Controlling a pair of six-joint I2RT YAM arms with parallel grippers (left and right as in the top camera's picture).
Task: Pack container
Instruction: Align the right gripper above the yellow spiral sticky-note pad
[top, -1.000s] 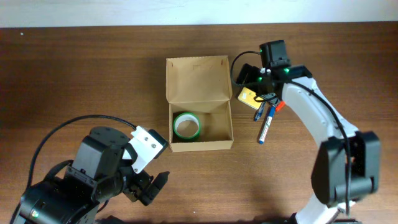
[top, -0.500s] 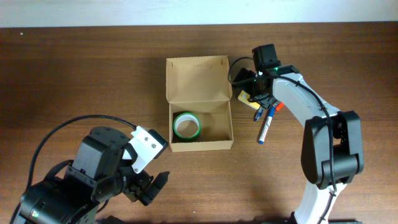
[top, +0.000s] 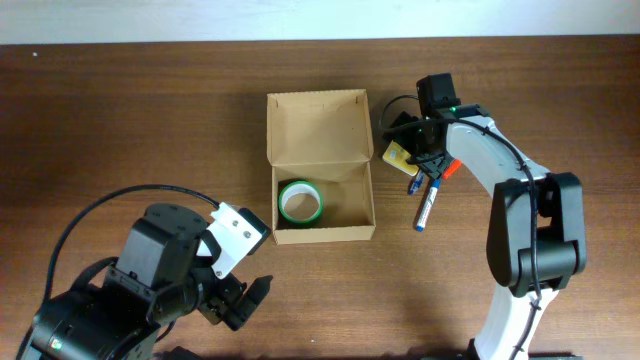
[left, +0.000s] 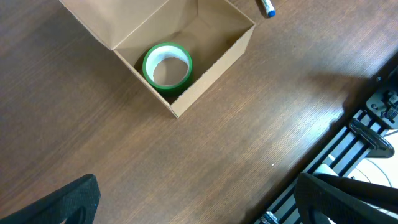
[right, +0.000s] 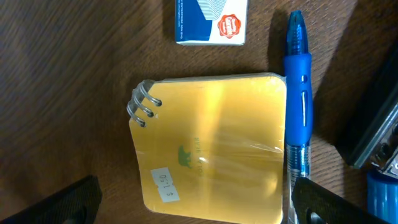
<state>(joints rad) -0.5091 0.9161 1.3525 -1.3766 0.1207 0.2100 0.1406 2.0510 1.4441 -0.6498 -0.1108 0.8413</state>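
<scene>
Right gripper (right: 200, 205) spread wide, empty, over yellow notepad (right: 211, 137). Blue pen (right: 297, 81) touches its edge; a closing grip may catch both, spoiling transfer to box (top: 322, 234).

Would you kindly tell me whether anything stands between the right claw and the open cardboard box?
Nothing visible blocks it. The right claw hangs open over a yellow notepad lying just right of the box, whose lid is folded back; only a green tape roll lies inside.
</scene>
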